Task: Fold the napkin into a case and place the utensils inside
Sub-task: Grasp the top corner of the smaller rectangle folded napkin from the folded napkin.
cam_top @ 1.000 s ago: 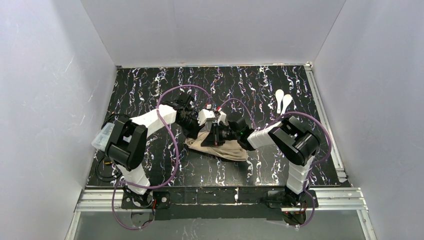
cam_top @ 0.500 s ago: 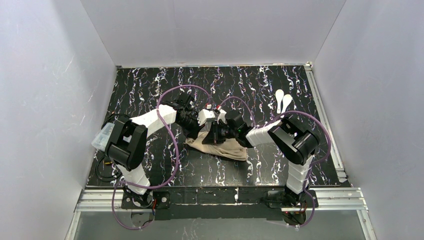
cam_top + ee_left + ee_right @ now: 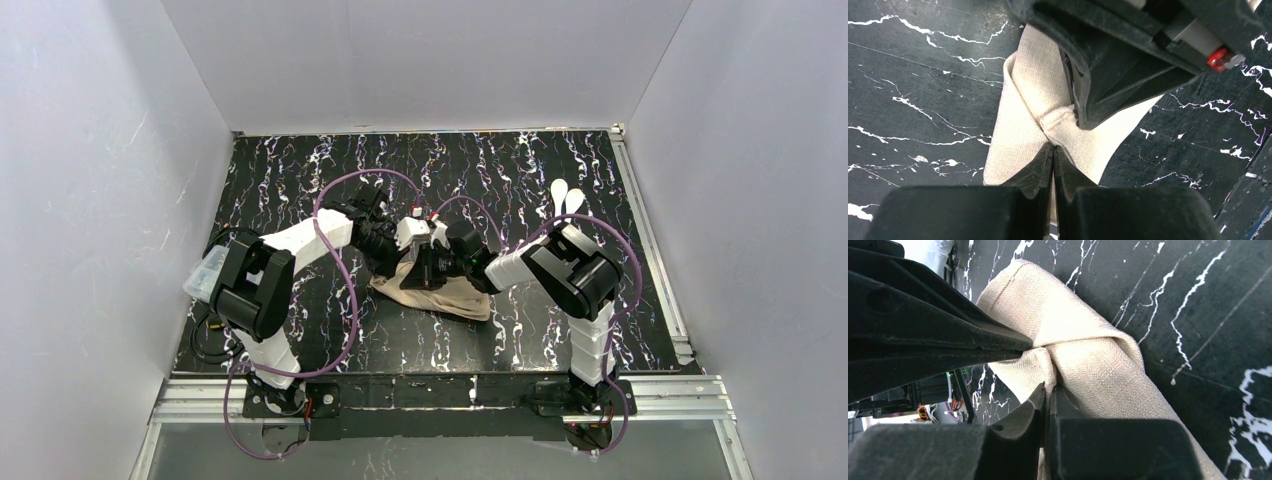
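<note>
left gripper clamped on napkin | right gripper pinching same cloth, shifted left since earlier frame | napkin bunched at frame centre | utensils upper right, unmoved

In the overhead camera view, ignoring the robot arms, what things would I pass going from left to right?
clear plastic box → beige napkin → two white spoons

The left pincer has its tips closed together on a raised fold of the beige napkin. Just beyond those tips, the right pincer meets the same fold. The black marbled table lies on either side.
</note>
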### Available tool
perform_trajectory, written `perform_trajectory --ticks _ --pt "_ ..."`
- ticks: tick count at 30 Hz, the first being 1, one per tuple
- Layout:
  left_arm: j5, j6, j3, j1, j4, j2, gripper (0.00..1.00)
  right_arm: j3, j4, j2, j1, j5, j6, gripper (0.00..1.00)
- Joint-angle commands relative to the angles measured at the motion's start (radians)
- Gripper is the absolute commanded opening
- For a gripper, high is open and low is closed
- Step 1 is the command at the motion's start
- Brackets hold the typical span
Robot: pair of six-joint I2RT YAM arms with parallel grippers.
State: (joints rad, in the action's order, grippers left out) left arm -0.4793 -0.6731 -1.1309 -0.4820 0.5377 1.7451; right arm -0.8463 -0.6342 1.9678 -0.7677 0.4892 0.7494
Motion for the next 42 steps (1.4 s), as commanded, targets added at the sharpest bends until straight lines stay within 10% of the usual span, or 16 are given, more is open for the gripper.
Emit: perform_trajectory --ticks 1,42 --pt "-0.053 0.052 -0.052 -0.004 0.028 -0.006 0.00 -0.010 0.030 0.067 -0.014 -0.006 -0.004 0.01" --pt "-0.178 0.010 -0.013 0.057 0.065 -0.046 0.00 -0.216 0.412 0.057 -0.011 0.059 -0.054 0.01"
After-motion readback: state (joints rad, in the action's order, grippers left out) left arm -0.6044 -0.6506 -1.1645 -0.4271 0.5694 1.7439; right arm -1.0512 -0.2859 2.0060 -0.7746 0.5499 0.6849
